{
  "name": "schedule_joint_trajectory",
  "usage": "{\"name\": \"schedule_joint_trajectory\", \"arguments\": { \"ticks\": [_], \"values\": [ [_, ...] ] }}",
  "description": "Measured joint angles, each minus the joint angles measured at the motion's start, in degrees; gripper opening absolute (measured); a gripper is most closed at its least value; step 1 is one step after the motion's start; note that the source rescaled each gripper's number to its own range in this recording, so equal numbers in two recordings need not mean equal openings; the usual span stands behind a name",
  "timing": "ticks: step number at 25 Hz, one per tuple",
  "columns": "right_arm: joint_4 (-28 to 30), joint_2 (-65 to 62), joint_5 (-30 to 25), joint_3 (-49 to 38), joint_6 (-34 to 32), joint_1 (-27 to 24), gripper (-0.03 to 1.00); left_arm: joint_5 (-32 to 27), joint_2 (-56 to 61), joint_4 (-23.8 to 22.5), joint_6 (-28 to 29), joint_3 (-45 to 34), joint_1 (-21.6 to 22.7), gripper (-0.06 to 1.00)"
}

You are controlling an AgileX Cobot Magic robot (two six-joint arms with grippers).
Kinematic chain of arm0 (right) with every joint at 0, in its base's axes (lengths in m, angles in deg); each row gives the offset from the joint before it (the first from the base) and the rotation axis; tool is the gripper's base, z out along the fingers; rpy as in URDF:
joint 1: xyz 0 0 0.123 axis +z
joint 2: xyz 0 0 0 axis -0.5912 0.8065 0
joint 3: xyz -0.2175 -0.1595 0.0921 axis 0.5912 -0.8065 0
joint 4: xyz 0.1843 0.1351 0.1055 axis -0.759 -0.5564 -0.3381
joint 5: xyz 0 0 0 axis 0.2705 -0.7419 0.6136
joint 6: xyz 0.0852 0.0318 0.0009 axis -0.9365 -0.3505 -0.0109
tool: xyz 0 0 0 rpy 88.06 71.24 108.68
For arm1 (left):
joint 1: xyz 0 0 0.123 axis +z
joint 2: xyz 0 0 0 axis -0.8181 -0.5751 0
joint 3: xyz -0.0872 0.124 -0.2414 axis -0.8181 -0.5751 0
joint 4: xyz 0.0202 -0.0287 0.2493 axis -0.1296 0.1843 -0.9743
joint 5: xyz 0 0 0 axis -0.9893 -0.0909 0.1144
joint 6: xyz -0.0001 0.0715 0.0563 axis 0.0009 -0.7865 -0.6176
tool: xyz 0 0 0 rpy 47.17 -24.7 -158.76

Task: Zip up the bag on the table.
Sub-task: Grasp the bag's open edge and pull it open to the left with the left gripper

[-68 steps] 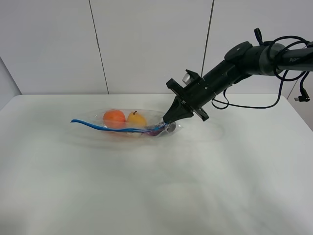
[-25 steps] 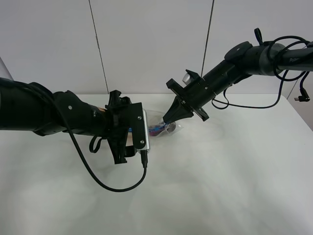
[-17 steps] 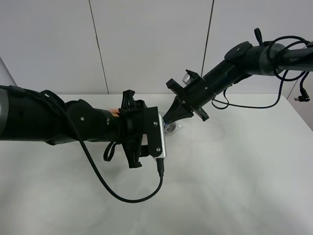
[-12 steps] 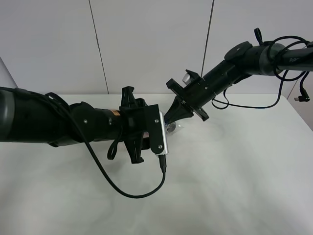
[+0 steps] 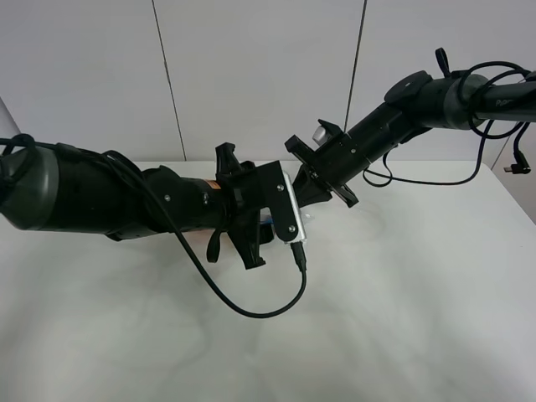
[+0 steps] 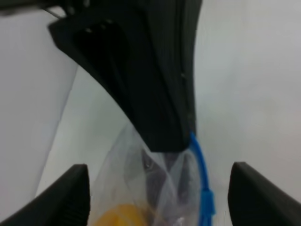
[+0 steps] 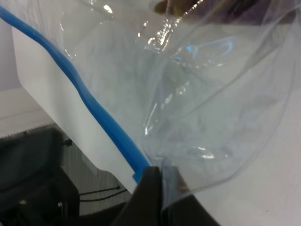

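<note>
The bag (image 7: 202,94) is clear plastic with a blue zipper strip (image 7: 94,113) and lies on the white table (image 5: 402,318). My right gripper (image 7: 157,197) is shut on the bag's end corner, right beside the strip. In the left wrist view the same black right fingers (image 6: 155,94) pinch the bag (image 6: 141,179), with the zipper strip (image 6: 201,169) beside them and a yellow fruit (image 6: 117,217) inside. My left gripper (image 6: 157,188) is open, one finger on each side of the bag. From above, the left arm (image 5: 126,201) hides nearly the whole bag; only a blue bit (image 5: 266,221) shows.
A black cable (image 5: 251,310) loops from the left wrist onto the table in front. The right arm (image 5: 419,100) reaches in from the upper right, trailing cables. White wall panels stand behind the table.
The left arm has travelled right along the bag, up to the right gripper, and its jaws have narrowed a little. The right arm has stayed still, holding the bag's end.
</note>
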Motion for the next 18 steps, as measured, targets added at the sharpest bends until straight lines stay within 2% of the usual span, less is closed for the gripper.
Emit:
{"name": "schedule_joint_trajectory", "arguments": {
  "ticks": [4, 11, 14, 18],
  "values": [
    [0.05, 0.0, 0.0, 0.0, 0.0, 0.0, 0.0, -0.75, -0.61, 0.0, 0.21, 0.0, 0.0, 0.7],
    [0.05, 0.0, 0.0, 0.0, 0.0, 0.0, 0.0, 1.32, -4.04, 0.0, 0.21, 0.0, 0.0, 0.68],
    [0.05, 0.0, 0.0, 0.0, 0.0, 0.0, 0.0, 2.67, -4.04, 0.0, 0.21, 0.0, 0.0, 0.6],
    [0.05, 0.0, 0.0, 0.0, 0.0, 0.0, 0.0, 2.61, -4.04, 0.0, 0.21, 0.0, 0.0, 0.41]
  ]
}}
